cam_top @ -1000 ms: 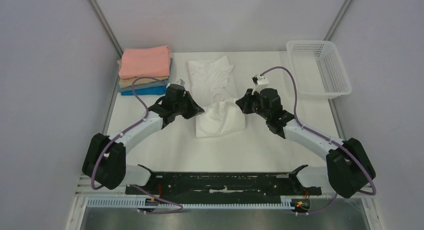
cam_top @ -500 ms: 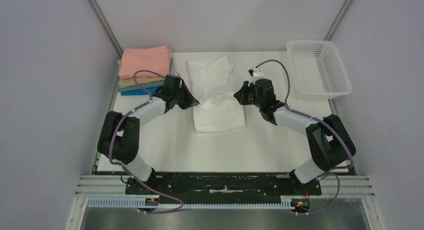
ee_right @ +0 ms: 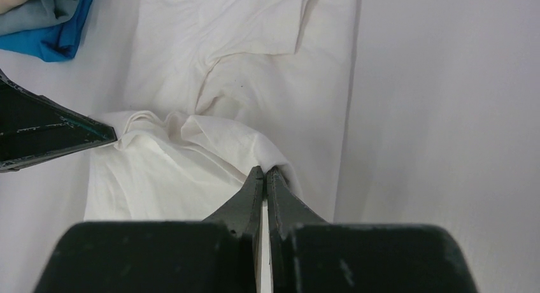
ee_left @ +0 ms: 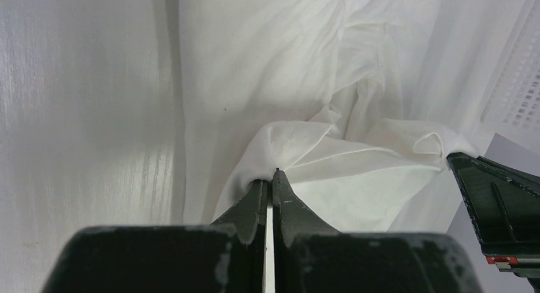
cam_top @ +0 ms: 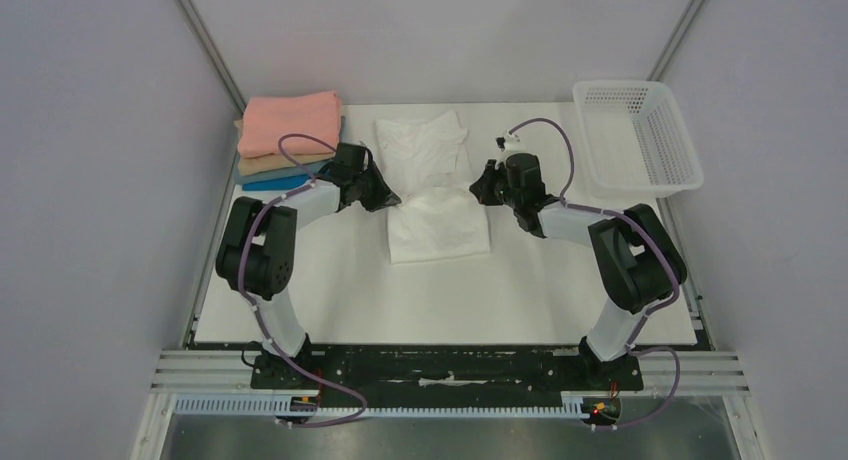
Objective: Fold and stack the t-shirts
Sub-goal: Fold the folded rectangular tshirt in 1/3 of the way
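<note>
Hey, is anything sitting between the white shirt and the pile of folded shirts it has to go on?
No loose object shows between the white t-shirt and the stack of folded shirts. Only the left gripper, shut on the shirt's corner, lies in that gap.
</note>
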